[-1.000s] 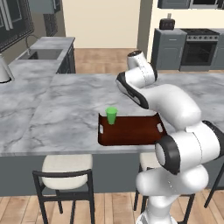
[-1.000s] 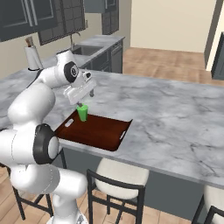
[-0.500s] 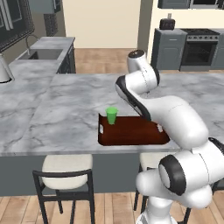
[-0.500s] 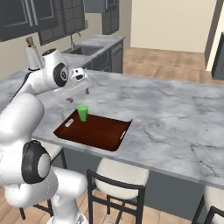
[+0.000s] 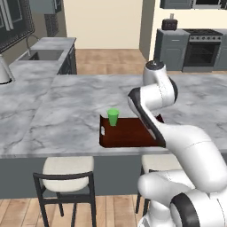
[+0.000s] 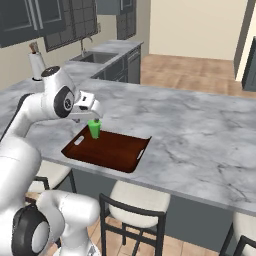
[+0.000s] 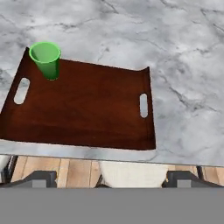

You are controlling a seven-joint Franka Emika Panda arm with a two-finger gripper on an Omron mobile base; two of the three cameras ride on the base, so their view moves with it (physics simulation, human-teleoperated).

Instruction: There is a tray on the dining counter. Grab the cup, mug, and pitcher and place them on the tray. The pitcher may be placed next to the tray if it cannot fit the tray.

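Cup (image 7: 45, 58) stands upright in the tray's (image 7: 87, 113) left far corner, tucked there likely to leave room for mug and pitcher. Tray sits at the near edge of the bench (image 7: 183, 65), within easy reach. Gripper (image 6: 91, 106) hangs above the tray, fingers spread wide, holding nothing. Mug and pitcher still to fetch.

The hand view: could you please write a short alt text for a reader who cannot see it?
A green cup stands upright in one corner of a dark reddish-brown tray with cut-out handles at its short ends. The tray lies on a grey-white marble dining counter, near its edge, with stools and wooden floor below.
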